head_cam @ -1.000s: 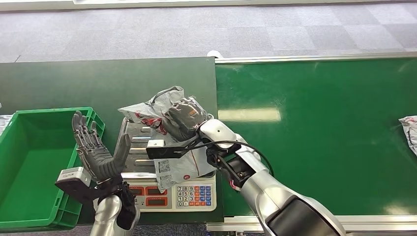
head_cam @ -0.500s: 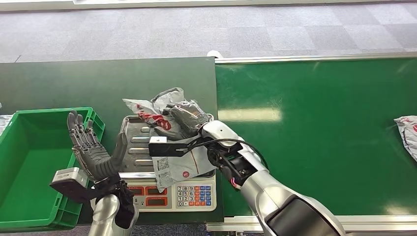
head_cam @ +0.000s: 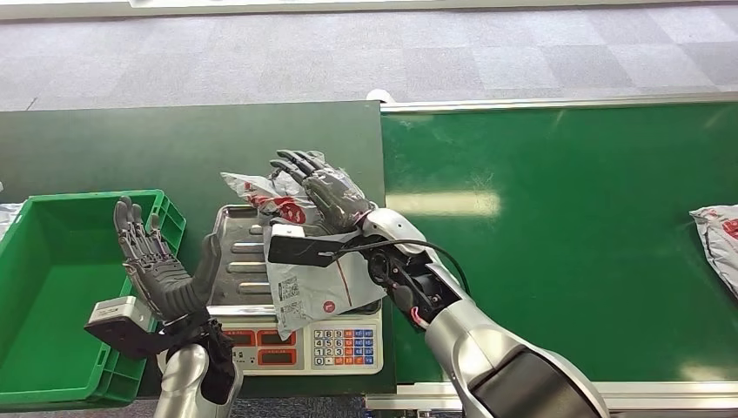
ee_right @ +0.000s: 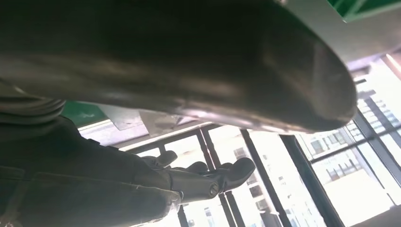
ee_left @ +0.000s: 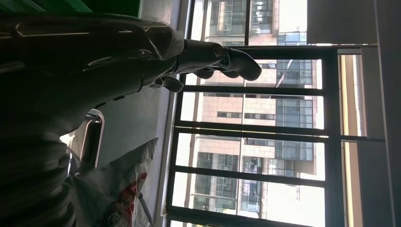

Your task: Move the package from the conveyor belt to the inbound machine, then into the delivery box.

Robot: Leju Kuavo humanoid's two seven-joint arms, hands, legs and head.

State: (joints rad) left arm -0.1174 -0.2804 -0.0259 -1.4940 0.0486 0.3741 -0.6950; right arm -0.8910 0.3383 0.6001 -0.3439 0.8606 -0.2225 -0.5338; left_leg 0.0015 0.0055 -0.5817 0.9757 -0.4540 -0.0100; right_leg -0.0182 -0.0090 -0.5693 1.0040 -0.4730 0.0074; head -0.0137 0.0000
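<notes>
Right hand (head_cam: 320,187) raised just above the far end of the package (head_cam: 305,266), fingers (head_cam: 296,162) spread and stretched forward, gripping nothing; silver right arm (head_cam: 461,340) reaching in from the lower right, bent across the edge of the conveyor belt (head_cam: 566,235). In the right wrist view, same hand (ee_right: 156,184) seen from behind with dark fingers (ee_right: 227,175) extended and apart against bright windows. Left hand (head_cam: 161,270) held upright between the delivery box (head_cam: 52,279) and the inbound machine (head_cam: 300,335), palm turned toward the machine, fingers (head_cam: 135,231) spread and pointing up, thumb angled toward the tray, holding nothing. In the left wrist view, that hand (ee_left: 142,61) dark in silhouette, fingers (ee_left: 231,64) extended, with a corner of the package (ee_left: 118,184) close by. Grey package with red print and a white label lying crumpled on the ribbed metal tray (head_cam: 235,261) of the inbound machine, far end spilling over the tray's rim onto the dark green table (head_cam: 130,148), near end draped toward the keypad (head_cam: 346,345). Green delivery box at the left, beside the machine. Bright green conveyor belt stretching right, with a second grey parcel (head_cam: 718,239) at its far right edge. Grey carpet tiles (head_cam: 348,52) beyond the table; tall windows (ee_left: 265,142) with buildings outside in the wrist views.
</notes>
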